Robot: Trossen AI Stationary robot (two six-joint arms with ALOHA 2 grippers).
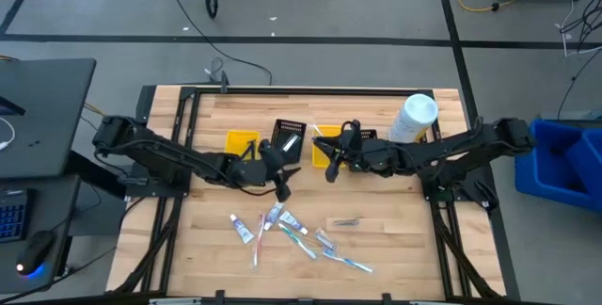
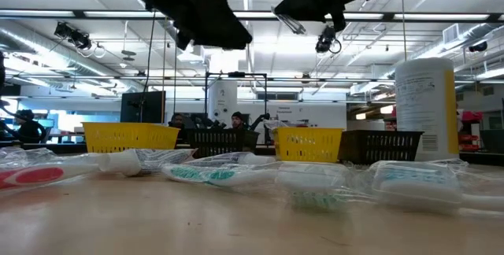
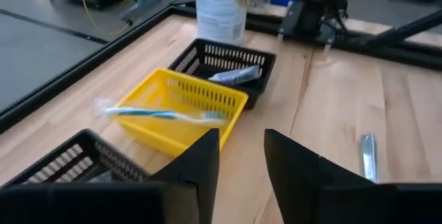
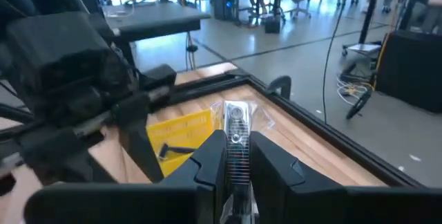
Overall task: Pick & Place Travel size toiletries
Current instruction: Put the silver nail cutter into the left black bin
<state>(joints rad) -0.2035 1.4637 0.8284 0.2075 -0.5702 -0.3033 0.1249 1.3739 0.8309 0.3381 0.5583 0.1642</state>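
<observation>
Yellow and black mesh bins sit in a row across the middle of my wooden worktop [image 1: 395, 248]: four that I can count from above, two yellow and two black, alternating. My left pincer [image 1: 282, 190] hangs just in front of the left-hand black bin [image 1: 288, 136], its fingers [image 3: 197, 165] parted with nothing between them. My right pincer [image 1: 331, 168] hangs over the right-hand yellow bin [image 3: 181, 106], closed on a small clear packet [image 4: 237, 131] with something silvery inside.

That right-hand yellow bin holds one blue-and-white toothbrush [image 3: 162, 114] lying across its rim. The right-hand black bin [image 3: 222, 68] beside it holds one wrapped grey tube [image 3: 235, 76]. The left-hand yellow bin [image 1: 242, 142] holds a small dark item in the right wrist view; what it is I cannot tell. One big white bottle [image 1: 415, 117] stands upright near the far right corner, just beyond the bins.

On the near half of the worktop lies a loose scatter of toiletries [image 1: 282, 228], roughly six or seven wrapped toothbrushes and tubes overlapping, too tangled for a sure count. One small silvery-grey item [image 1: 344, 220] lies alone just beyond their right-hand end.

Bare wood lies open to the left and right of the scatter and along the near edge.
</observation>
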